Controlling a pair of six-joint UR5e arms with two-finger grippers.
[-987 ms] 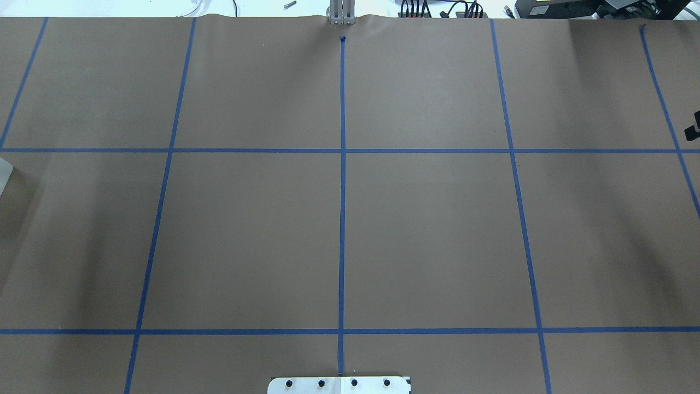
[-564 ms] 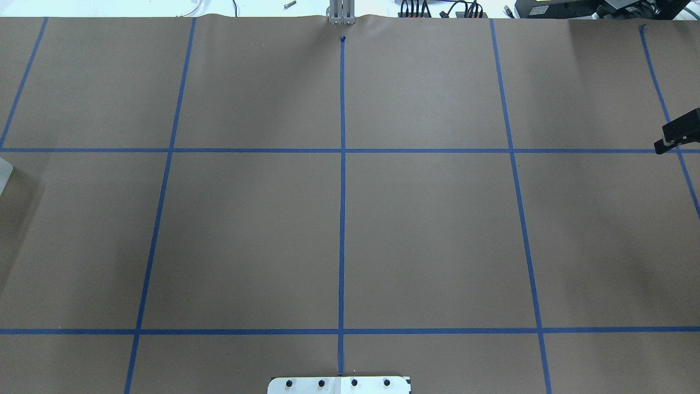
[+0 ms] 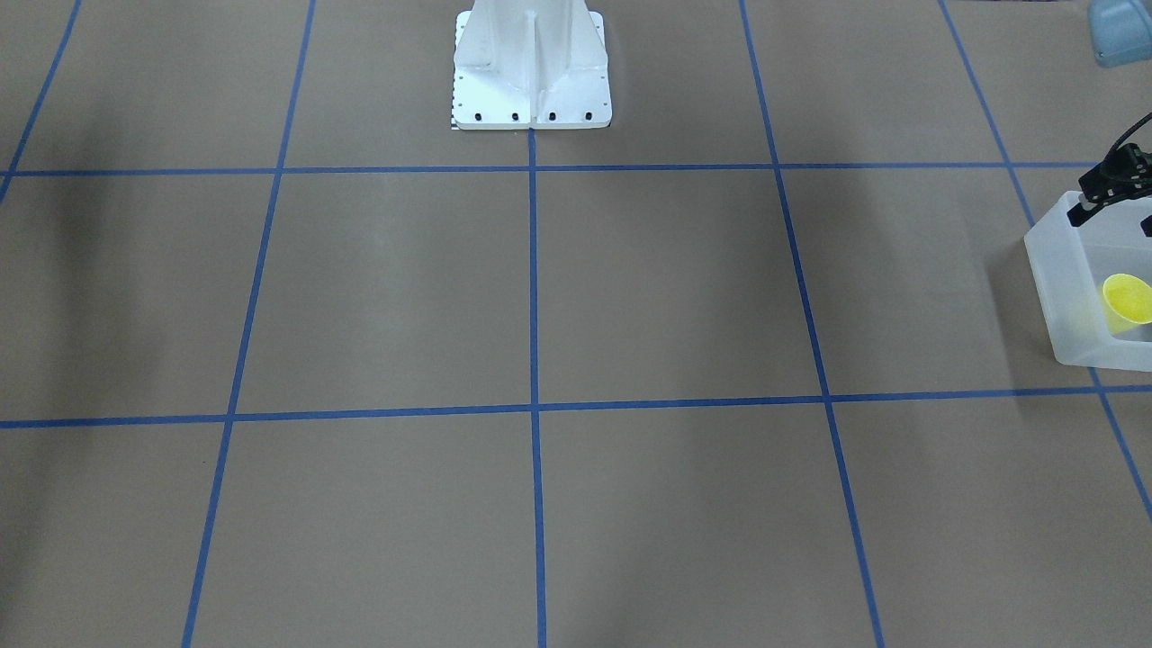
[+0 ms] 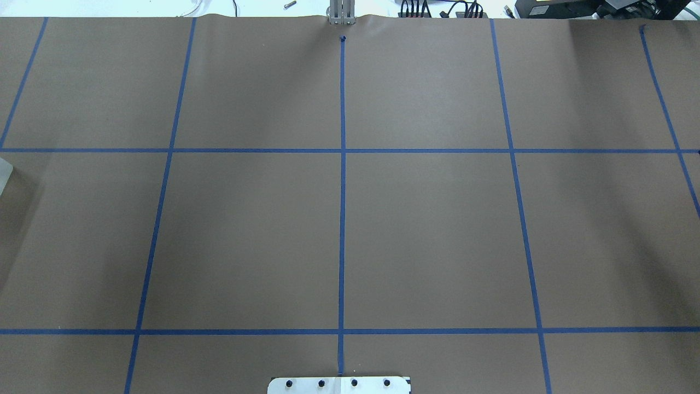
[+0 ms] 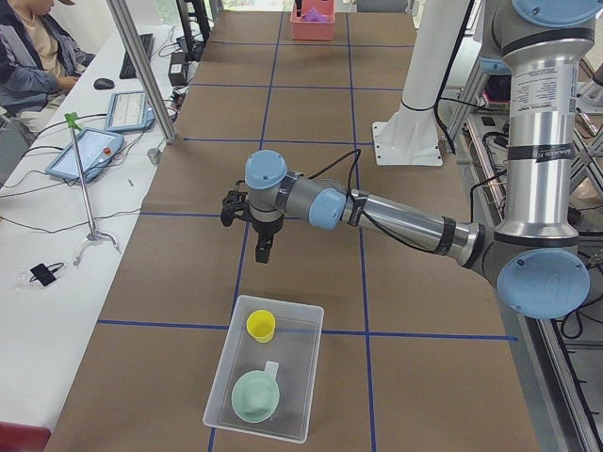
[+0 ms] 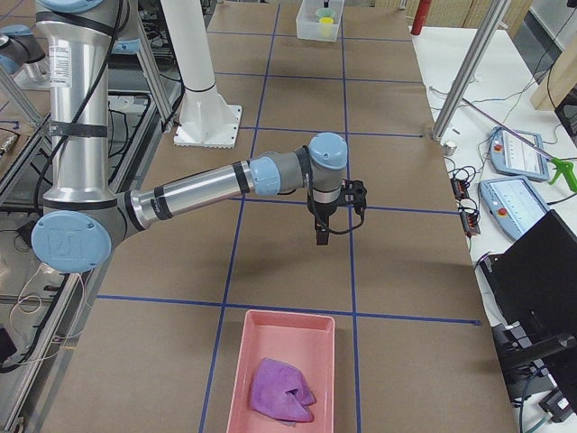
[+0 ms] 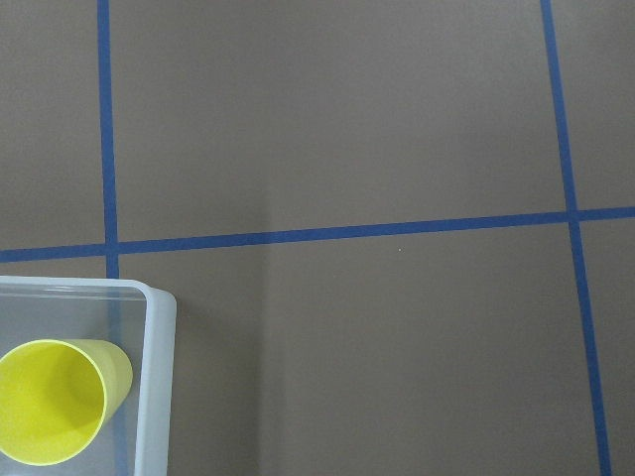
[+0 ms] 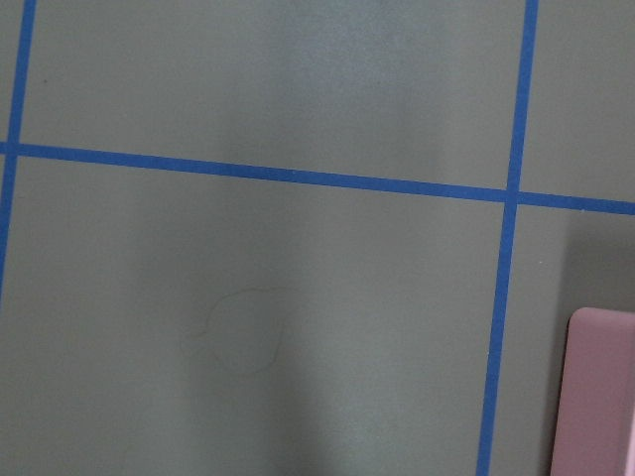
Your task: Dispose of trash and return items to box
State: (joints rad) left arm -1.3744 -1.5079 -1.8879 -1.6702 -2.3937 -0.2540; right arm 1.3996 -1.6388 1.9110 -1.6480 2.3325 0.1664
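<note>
The translucent box [image 5: 300, 331] sits on the brown table near its left end. The yellow cup [image 5: 261, 326] stands in it, and the mint-green bowl [image 5: 255, 396] lies in it near a white label. The cup also shows in the left wrist view [image 7: 52, 401] and the front view [image 3: 1128, 302]. My left gripper [image 5: 261, 252] hangs above the table just beyond the box, empty; it is open. My right gripper [image 6: 320, 239] hangs over bare table; I cannot tell whether it is open.
A pink tray [image 6: 317, 327] with a purple cloth [image 6: 281, 390] sits at the table's right end. The white pedestal [image 3: 531, 63] stands at the robot's side. An operator [image 5: 33, 47] sits at a side desk with tablets.
In the overhead view, a black gripper part showed at the right edge, came further in, and has now left the view.
</note>
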